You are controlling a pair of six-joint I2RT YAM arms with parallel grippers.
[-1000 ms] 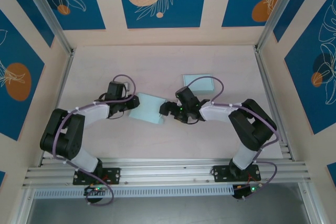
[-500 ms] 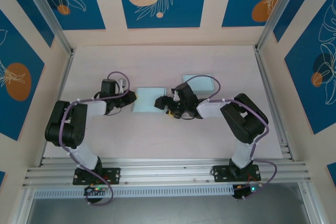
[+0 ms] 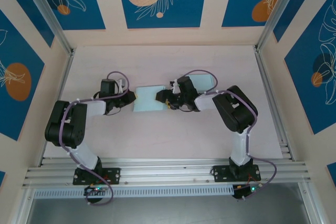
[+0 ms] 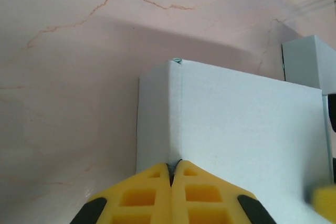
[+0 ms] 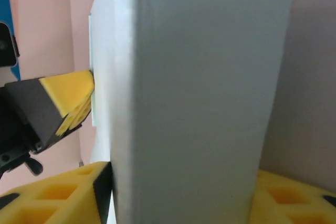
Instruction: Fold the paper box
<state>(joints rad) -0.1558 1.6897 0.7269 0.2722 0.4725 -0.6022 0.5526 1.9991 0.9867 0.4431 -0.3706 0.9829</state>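
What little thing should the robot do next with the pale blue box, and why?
Probably the right gripper should squeeze shut on the paper box. The left gripper rests shut against the box's folded edge, and the right fingers sit on both sides of its other end, though whether they press it yet is unclear.

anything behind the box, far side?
A second pale blue box lies on the table behind the box, to its right. The right arm covers its near-left corner.
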